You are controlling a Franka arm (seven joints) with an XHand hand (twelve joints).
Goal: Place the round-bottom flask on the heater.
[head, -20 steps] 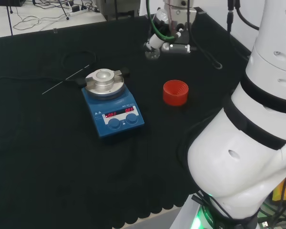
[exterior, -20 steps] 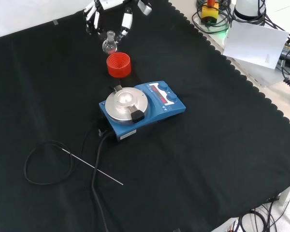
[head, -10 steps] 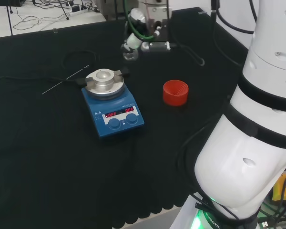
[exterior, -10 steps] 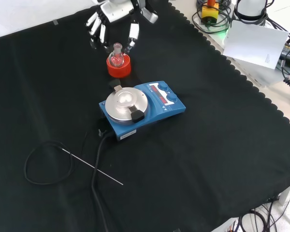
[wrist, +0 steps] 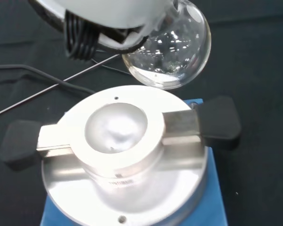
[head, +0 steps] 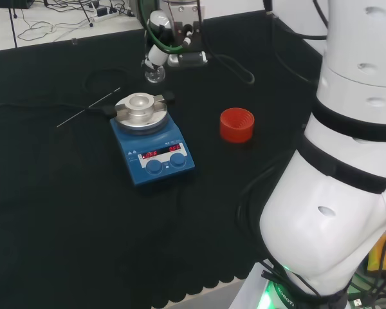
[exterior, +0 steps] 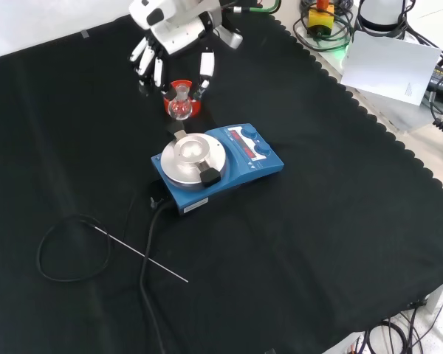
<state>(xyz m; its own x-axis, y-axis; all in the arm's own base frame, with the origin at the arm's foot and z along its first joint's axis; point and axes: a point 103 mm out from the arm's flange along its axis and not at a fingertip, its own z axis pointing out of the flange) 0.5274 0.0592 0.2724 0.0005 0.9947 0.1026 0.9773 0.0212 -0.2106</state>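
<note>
The clear round-bottom flask point(head: 156, 73) hangs in the air with the hand point(head: 174, 33) shut on its neck. In the head view it is just beyond the blue heater point(head: 156, 149), a little above and behind its round metal top point(head: 140, 111). The front view has the flask point(exterior: 181, 108) before the red ribbed stand point(exterior: 195, 108), under the hand point(exterior: 171, 31) and short of the heater point(exterior: 236, 164). The wrist view has the flask's bulb point(wrist: 172, 52) close over the far rim of the metal block point(wrist: 119, 141), off its round hollow.
The red ribbed stand point(head: 237, 124) is empty, to the right of the heater in the head view. A thin metal rod point(exterior: 142, 255) and a looped black cable point(exterior: 47, 251) lie on the cloth beyond the heater. The heater's own cord point(exterior: 146, 251) trails off.
The hand has carried the flask left in the head view, away from the red stand and up to the heater's far side. Heater, stand and rod have not moved.
</note>
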